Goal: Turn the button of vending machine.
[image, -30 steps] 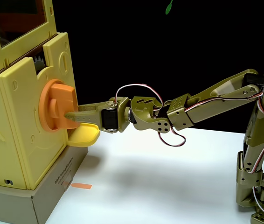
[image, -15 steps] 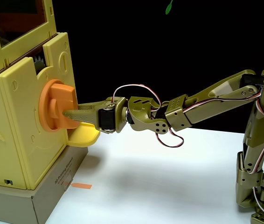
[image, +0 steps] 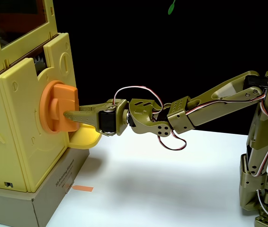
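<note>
Wrist height unchanged, gripper (image: 68, 115) still pressed at orange knob (image: 58, 107) on yellow vending machine (image: 20, 137) front, above small yellow tray (image: 84, 137). Finger spread: narrow.

Olive-green arm (image: 209, 101) w/ red-white cables

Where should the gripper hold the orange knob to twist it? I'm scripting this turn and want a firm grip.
Grip the raised bar across the button, a finger on each flat side, coming straight at its face from the right of the fixed view. The disc itself is round and offers nothing to clamp. The gripper is already there.
</note>
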Robot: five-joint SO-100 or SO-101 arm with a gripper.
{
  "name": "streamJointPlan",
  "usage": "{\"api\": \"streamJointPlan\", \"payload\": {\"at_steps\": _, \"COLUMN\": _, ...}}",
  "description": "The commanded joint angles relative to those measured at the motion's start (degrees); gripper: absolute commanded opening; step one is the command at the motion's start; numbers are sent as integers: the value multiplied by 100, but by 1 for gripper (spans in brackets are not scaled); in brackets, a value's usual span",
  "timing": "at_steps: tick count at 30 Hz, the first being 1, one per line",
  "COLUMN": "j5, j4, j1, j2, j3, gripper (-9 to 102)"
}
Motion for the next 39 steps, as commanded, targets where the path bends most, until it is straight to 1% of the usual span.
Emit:
{"api": "streamJointPlan", "payload": {"at_steps": 1, "j5": 677, "j4": 141, "j1": -9, "j2": 167, "j3": -246, "gripper": -1}}
{"api": "streamJointPlan", "payload": {"at_steps": 6, "j5": 2285, "j4": 527, "j1": 44, "j2": 387, "j3": -237, "gripper": -1}}
{"api": "streamJointPlan", "payload": {"at_steps": 14, "j5": 5862, "j4": 984, "j1": 35, "j2": 747, "j3": -229, "gripper": -1}}
{"api": "streamJointPlan", "payload": {"at_steps": 16, "j5": 7031, "j4": 993, "j1": 35, "j2": 800, "j3": -220, "gripper": -1}}
{"api": "streamJointPlan", "payload": {"at_steps": 19, "j5": 8921, "j4": 1283, "j1": 62, "j2": 861, "j3": -211, "gripper": -1}}
{"api": "streamJointPlan", "payload": {"at_steps": 25, "j5": 12419, "j4": 1389, "j1": 167, "j2": 958, "j3": -202, "gripper": 0}}
{"api": "streamJointPlan", "payload": {"at_steps": 27, "j5": 13729, "j4": 1503, "j1": 185, "j2": 976, "j3": -193, "gripper": 0}}
{"api": "streamJointPlan", "payload": {"at_steps": 31, "j5": 16348, "j4": 1494, "j1": 149, "j2": 1011, "j3": -79, "gripper": 0}}
{"api": "streamJointPlan", "payload": {"at_steps": 32, "j5": 16857, "j4": 1441, "j1": 123, "j2": 1046, "j3": -26, "gripper": 0}}
{"api": "streamJointPlan", "payload": {"at_steps": 33, "j5": 17165, "j4": 1424, "j1": 114, "j2": 1081, "j3": -18, "gripper": 0}}
{"api": "streamJointPlan", "payload": {"at_steps": 34, "j5": 17227, "j4": 1415, "j1": 123, "j2": 1099, "j3": -18, "gripper": 0}}
{"api": "streamJointPlan", "payload": {"at_steps": 39, "j5": 17227, "j4": 1503, "j1": 132, "j2": 1143, "j3": 9, "gripper": 0}}
